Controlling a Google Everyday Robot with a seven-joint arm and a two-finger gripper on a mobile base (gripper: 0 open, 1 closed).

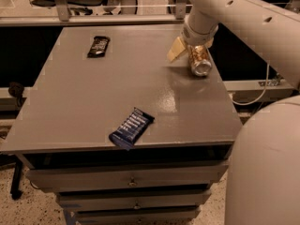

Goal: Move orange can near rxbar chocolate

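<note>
The orange can [199,60] is tilted on its side, silver top toward the camera, resting on the right part of the grey table [93,97]. My gripper [193,50] is closing around the can, with one pale finger [176,49] showing at the can's left. The rxbar chocolate [98,46], a dark flat bar, lies at the table's far left, well away from the can.
A blue-wrapped bar with white stripes [131,127] lies at the table's front edge. My white arm [243,18] reaches in from the upper right, and its base [265,168] fills the lower right. Drawers [126,179] sit under the tabletop. Chairs stand behind a rail.
</note>
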